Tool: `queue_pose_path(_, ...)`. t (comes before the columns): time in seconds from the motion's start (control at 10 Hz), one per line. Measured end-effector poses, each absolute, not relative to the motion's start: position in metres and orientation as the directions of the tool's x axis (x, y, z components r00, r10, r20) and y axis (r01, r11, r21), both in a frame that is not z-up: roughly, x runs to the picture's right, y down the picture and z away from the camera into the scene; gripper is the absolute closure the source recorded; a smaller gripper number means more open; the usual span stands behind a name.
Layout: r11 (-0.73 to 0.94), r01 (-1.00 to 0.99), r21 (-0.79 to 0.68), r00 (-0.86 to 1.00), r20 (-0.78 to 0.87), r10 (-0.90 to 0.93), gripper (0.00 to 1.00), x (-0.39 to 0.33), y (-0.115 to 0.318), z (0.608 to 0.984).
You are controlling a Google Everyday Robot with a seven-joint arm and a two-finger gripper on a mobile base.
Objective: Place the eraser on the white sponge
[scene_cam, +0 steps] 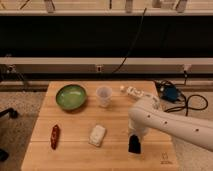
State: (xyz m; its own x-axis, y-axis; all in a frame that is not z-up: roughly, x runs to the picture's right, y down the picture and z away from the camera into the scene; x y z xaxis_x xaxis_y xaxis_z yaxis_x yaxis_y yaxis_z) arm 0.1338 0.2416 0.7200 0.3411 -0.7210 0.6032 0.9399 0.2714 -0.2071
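Observation:
A small black block is at the tip of my gripper, above the front right of the wooden table (75,157). The white sponge (97,135), a cream rounded block, lies on the table to the block's left, a short gap apart. My gripper (135,138) is at the end of the white arm (165,122), which reaches in from the right, and it is raised above the table. The arm hides the gripper's upper part.
A green bowl (71,96) stands at the back left and a translucent cup (104,96) beside it. A white tube-like bottle (134,92) lies at the back right. A dark red elongated item (55,136) lies at the front left. Cables and a blue device (170,93) lie off the right edge.

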Motion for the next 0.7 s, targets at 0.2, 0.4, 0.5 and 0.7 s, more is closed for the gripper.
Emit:
queue_pose_path(0.2,0.241,0.953,-0.182,0.301,0.61,-0.733,1.0,0.109,0.237,0.715)
queue_pose_path(0.4,0.2,0.969,-0.147,0.247,0.615,-0.749,1.0,0.074,0.232,0.711)
queue_pose_path(0.5,0.18,0.975,-0.132,0.223,0.615,-0.756,1.0,0.059,0.23,0.711)
queue_pose_path(0.7,0.134,0.986,-0.098,0.165,0.615,-0.771,1.0,0.025,0.225,0.713)
